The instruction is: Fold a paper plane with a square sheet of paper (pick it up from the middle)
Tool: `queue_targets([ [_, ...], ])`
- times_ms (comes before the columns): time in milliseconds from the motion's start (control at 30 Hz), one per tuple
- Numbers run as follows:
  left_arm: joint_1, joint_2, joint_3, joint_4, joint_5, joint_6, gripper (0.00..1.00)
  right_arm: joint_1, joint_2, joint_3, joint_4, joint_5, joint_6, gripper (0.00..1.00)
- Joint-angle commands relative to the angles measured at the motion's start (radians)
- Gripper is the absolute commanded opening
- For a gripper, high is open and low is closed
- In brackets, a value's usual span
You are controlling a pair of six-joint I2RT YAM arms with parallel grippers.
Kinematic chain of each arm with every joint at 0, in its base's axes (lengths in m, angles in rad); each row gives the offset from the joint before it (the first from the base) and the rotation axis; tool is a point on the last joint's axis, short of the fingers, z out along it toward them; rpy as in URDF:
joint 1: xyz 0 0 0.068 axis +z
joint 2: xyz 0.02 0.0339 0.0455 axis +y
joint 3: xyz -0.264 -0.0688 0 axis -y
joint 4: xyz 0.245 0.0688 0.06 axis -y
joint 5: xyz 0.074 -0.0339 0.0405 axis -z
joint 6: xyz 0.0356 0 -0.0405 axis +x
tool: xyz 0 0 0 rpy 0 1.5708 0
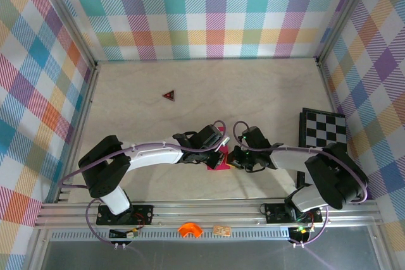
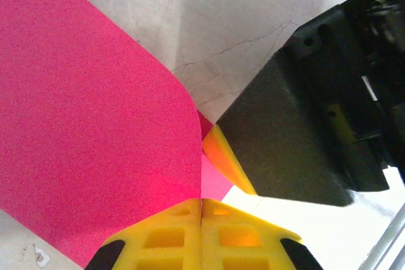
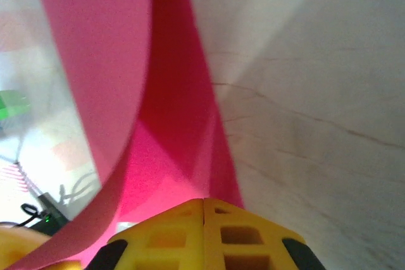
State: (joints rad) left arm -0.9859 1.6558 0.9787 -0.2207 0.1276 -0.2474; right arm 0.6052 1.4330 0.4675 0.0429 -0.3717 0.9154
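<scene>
The sheet of paper (image 1: pixel 216 163) is near the middle of the desk (image 1: pixel 139 105), towards its near edge, between the left gripper (image 1: pixel 221 151) and the right gripper (image 1: pixel 232 159). A checkerboard (image 1: pixel 324 129) lies at the right edge. A small triangle (image 1: pixel 169 95) lies farther back, left of centre.

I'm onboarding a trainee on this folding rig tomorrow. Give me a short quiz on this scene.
1. True or false: the left gripper and the right gripper are both shut on the pink paper.
2. The checkerboard lies: A) by the right wall, B) by the left wall, C) under the paper.
3. Does the dark red triangle touch the paper?
Key: 1 true; 2 A; 3 no, it lies apart, farther up the table.
</scene>
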Motion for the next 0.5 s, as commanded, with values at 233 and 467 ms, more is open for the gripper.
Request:
queue_targets([
  [233, 0.012, 0.02, 0.009, 0.064, 0.044, -0.06, 0.0, 0.003, -0.094, 0.028, -0.206, 0.134, -0.107, 0.05],
  [467, 0.024, 0.029, 0.01, 0.082, 0.062, -0.095, 0.0, 0.004, -0.203, -0.019, -0.076, 0.122, -0.036, 0.09],
])
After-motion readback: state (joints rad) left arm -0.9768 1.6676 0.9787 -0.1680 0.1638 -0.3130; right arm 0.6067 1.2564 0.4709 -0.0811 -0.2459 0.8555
